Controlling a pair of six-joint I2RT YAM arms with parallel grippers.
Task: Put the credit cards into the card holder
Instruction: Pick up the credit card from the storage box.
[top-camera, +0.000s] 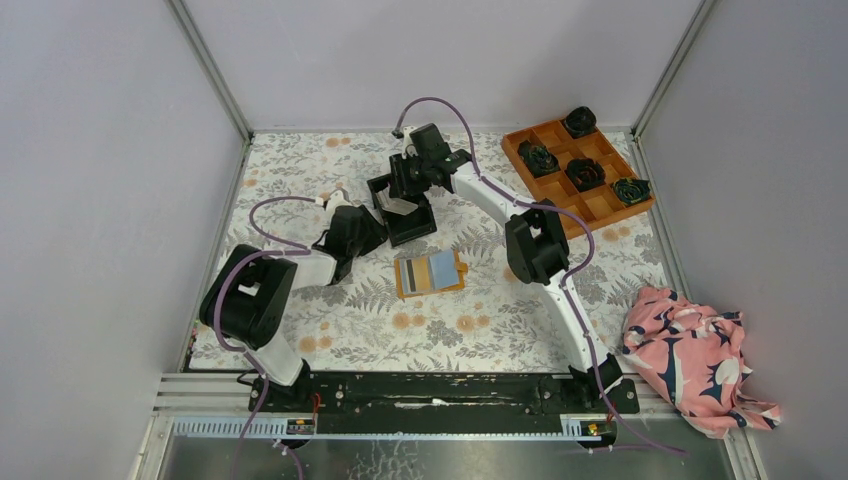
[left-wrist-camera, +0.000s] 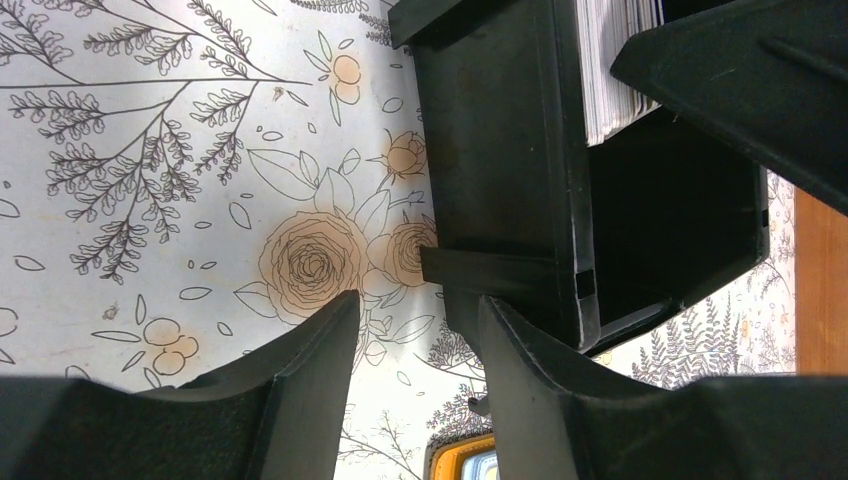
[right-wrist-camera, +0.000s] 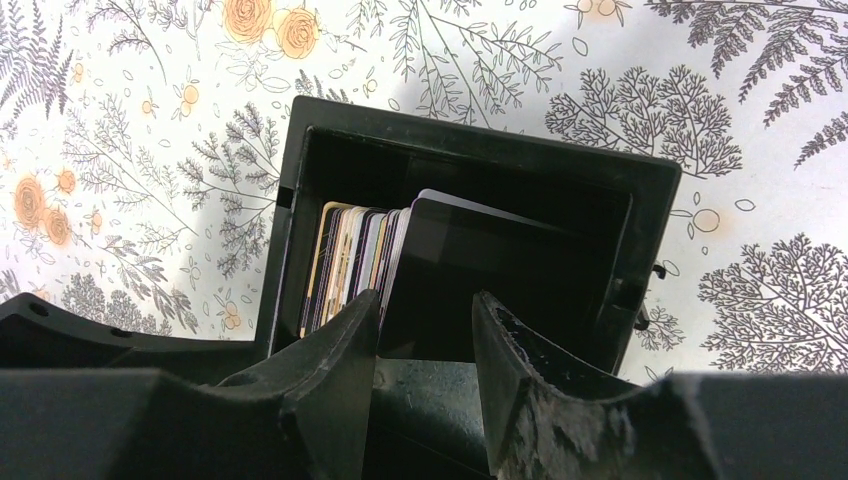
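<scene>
The overhead view is bright and even, lit softly from above. The arms throw only faint, soft-edged shadows on the floral-printed table cover (top-camera: 470, 320), and the pale walls show no glare. In the left wrist view the print is sharp, but the inside of the black rectangular plastic bin (left-wrist-camera: 660, 230) sinks to featureless black. The pale edges of the thin rectangular credit cards (left-wrist-camera: 615, 60) nearly blow out. In the right wrist view a grey shadow lies beside the bin's left wall, and the right gripper (right-wrist-camera: 425, 300) looks slightly soft.

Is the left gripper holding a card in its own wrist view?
No, the left gripper is open, with the flowered table, a bit of the bin and a corner of the orange card holder showing between its jaws, beside the black bin.
</scene>
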